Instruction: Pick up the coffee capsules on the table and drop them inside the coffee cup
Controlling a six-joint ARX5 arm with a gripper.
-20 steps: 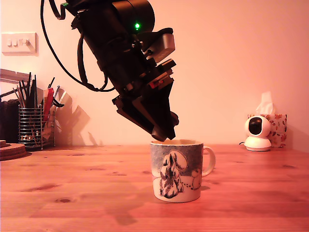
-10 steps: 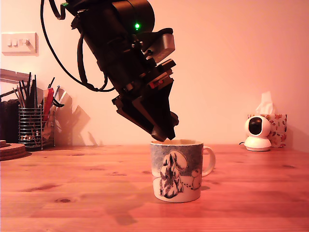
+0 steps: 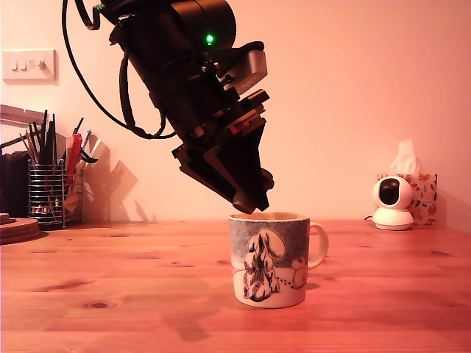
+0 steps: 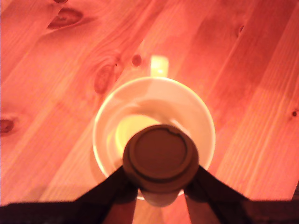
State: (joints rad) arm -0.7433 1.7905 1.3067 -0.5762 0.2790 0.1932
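Observation:
The white coffee cup (image 3: 271, 259) with a snowy tree drawing stands on the reddish wooden table (image 3: 110, 294), handle toward the exterior view's right. My gripper (image 3: 252, 202) hangs tilted just above the cup's rim on the exterior view's left side. In the wrist view the gripper (image 4: 160, 179) is shut on a dark brown coffee capsule (image 4: 160, 155), whose round flat face covers part of the cup's pale inside (image 4: 131, 116). The dark fingers (image 4: 110, 184) press on the capsule from both sides. In the exterior view the capsule's ends stick out on both sides of the fingers.
A wire mesh holder (image 3: 53, 193) full of pens stands at the exterior view's far left, beside a round wooden disc (image 3: 16, 229). A small white camera (image 3: 392, 203) and a tissue box (image 3: 422, 197) sit at the back right. A wall switch (image 3: 28, 65) is at upper left.
The arm has stayed still over the cup. The cup has stayed put.

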